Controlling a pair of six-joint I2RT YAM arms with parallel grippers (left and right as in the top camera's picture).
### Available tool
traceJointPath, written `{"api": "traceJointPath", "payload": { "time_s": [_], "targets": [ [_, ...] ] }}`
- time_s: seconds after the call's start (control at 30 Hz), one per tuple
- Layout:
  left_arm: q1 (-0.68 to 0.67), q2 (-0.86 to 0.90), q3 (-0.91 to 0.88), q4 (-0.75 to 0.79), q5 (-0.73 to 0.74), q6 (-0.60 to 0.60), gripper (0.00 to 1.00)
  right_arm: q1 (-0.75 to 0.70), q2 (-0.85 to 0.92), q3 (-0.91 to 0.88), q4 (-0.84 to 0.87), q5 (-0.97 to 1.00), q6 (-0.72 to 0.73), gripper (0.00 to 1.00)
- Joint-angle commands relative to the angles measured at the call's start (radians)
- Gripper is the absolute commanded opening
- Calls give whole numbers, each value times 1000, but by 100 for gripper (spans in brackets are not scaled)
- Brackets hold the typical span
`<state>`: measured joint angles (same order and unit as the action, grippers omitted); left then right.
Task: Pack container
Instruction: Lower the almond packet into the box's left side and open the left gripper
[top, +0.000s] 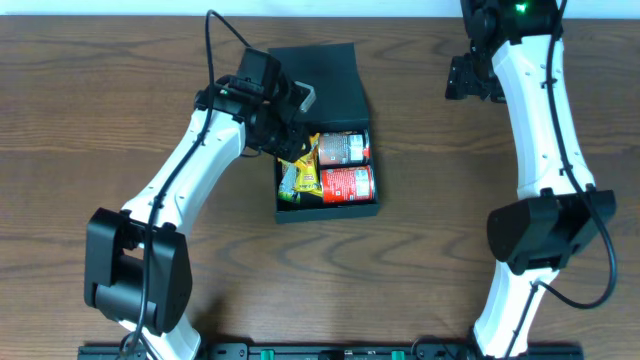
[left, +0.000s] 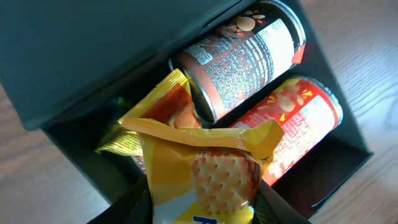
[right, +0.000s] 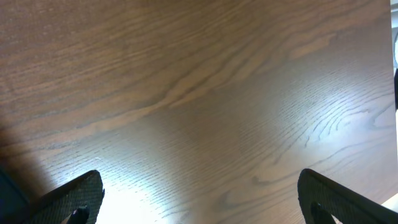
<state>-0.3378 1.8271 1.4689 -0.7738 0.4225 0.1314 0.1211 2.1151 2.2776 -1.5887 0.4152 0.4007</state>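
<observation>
Packet of crackers (left: 205, 168) sits pinched in the left hand (top: 290, 138) above the container (top: 330, 211), right hand (right: 202, 194) spread wide.

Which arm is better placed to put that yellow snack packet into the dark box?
Left. The left gripper holds the yellow packet right over the box, beside the brown can and the red can. The right gripper is open over the table, well away from the box.

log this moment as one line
left gripper: shut on cracker packet at open container | right gripper: open above table | packed: far can, near can, side by side
</observation>
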Motion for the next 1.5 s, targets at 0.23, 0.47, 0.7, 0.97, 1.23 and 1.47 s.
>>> {"api": "traceJointPath", "payload": {
  "time_s": [0.23,0.47,0.7,0.97,1.23,1.47],
  "targets": [
    [-37,-23,26,-17,-149,-212,38,-2,-18,17,-17,3,2,99],
    [-63,-23,26,-42,-268,-321,39,-2,-18,17,-16,3,2,99],
    [-89,-23,26,-34,-304,-414,41,-2,-18,17,-16,3,2,99],
    [-101,-23,25,-33,-358,-489,41,-2,-18,17,-16,3,2,99],
    [-103,-23,25,-26,-378,-544,41,-2,-18,17,-16,3,2,99],
    [-114,-23,25,-3,-378,-543,47,-2,-18,17,-17,3,2,99]
  ]
}}
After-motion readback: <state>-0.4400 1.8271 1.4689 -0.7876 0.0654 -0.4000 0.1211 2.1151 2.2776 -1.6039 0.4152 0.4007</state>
